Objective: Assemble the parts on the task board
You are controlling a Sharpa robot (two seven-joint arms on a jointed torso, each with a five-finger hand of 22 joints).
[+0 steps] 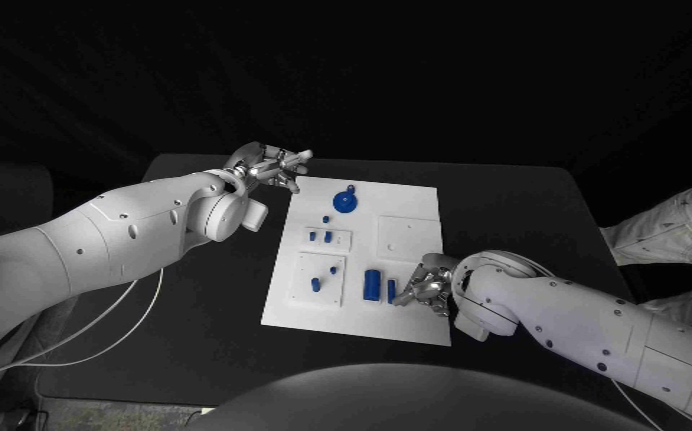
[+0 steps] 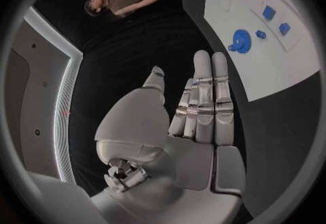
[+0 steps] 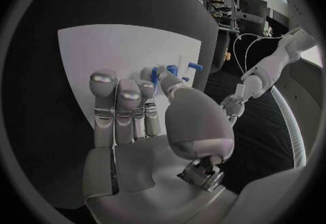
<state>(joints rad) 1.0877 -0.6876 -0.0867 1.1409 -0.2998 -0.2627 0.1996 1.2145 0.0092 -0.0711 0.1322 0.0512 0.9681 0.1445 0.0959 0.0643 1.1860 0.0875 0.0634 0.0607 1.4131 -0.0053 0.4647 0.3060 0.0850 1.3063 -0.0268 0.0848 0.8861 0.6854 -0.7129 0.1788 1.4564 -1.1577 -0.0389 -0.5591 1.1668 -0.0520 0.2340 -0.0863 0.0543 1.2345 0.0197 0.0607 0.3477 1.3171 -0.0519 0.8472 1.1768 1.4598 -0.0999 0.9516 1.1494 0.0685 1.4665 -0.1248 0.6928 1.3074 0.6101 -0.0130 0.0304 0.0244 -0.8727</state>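
Note:
The white task board point(image 1: 411, 226) lies in the middle of the table. On it are a blue gear point(image 1: 345, 200), two small blue blocks point(image 1: 319, 236), a short blue piece point(image 1: 319, 282), and two upright blue pegs point(image 1: 372, 285) near the front edge. My right hand point(image 1: 426, 286) is at the board's near right part, fingertips right beside the second peg point(image 1: 391, 290). In the right wrist view a blue peg point(image 3: 155, 76) sits between thumb and finger; whether it is pinched is unclear. My left hand point(image 1: 271, 164) hovers off the far left corner, fingers straight and holding nothing point(image 2: 204, 110).
Three raised white plates point(image 1: 410, 231) sit on the board. The left wrist view shows the gear point(image 2: 241, 40) and the blocks point(image 2: 269, 12) ahead of the fingers. A person's pale trouser leg shows at the table's right edge. Black table point(image 1: 519, 201) surrounds the board.

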